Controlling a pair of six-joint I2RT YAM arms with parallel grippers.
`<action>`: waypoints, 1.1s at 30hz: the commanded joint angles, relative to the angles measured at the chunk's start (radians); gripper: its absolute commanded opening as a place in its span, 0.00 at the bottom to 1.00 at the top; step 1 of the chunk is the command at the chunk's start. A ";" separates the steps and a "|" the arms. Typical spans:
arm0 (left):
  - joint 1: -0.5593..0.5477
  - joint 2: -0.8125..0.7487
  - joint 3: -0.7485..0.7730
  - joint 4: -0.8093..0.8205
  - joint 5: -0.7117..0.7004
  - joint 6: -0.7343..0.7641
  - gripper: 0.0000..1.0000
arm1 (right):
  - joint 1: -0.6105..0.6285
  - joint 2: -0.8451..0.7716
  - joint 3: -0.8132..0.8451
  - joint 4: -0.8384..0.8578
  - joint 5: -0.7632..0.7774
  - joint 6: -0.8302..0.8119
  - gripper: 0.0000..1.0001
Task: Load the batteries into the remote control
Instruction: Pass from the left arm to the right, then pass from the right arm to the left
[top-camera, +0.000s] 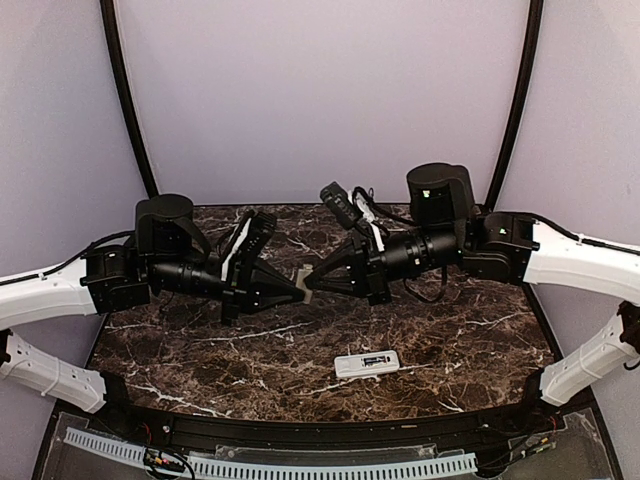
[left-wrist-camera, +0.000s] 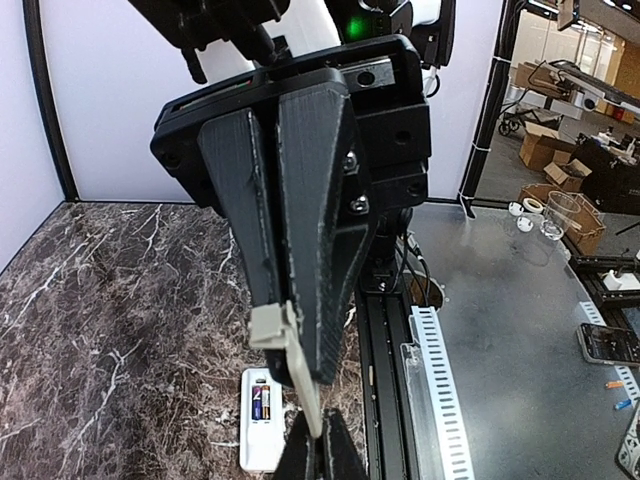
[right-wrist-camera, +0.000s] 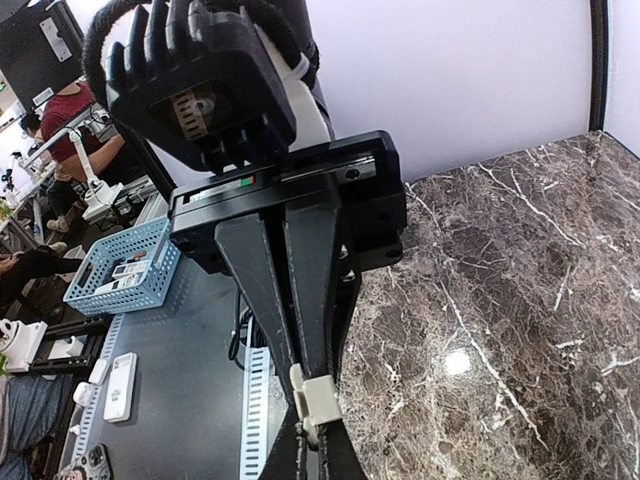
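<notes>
2 batteries (left-wrist-camera: 261, 403) in remote control (left-wrist-camera: 262, 455) — visible only from left wrist

The top camera looked down from six o'clock toward twelve over the marble table (top-camera: 200, 350). The wrist cameras faced each other closely, sharing the white cover piece (left-wrist-camera: 275, 328).

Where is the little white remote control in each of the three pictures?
Top external: remote control lies on the marble table, near edge, right of centre.
Left wrist: bottom edge, left of centre, batteries in its bay.
Right wrist: not in view.
Shared landmark: white cover piece held mid-air, seen in all three.
</notes>
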 joint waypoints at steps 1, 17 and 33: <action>-0.003 -0.006 0.031 0.010 -0.017 0.005 0.00 | 0.011 0.000 -0.004 0.030 -0.046 0.037 0.00; -0.003 -0.029 -0.029 0.485 -0.045 -0.316 0.62 | -0.004 -0.197 -0.090 0.486 0.187 0.165 0.00; -0.002 0.136 0.083 0.720 -0.031 -0.522 0.34 | 0.003 -0.174 -0.140 0.605 0.213 0.180 0.00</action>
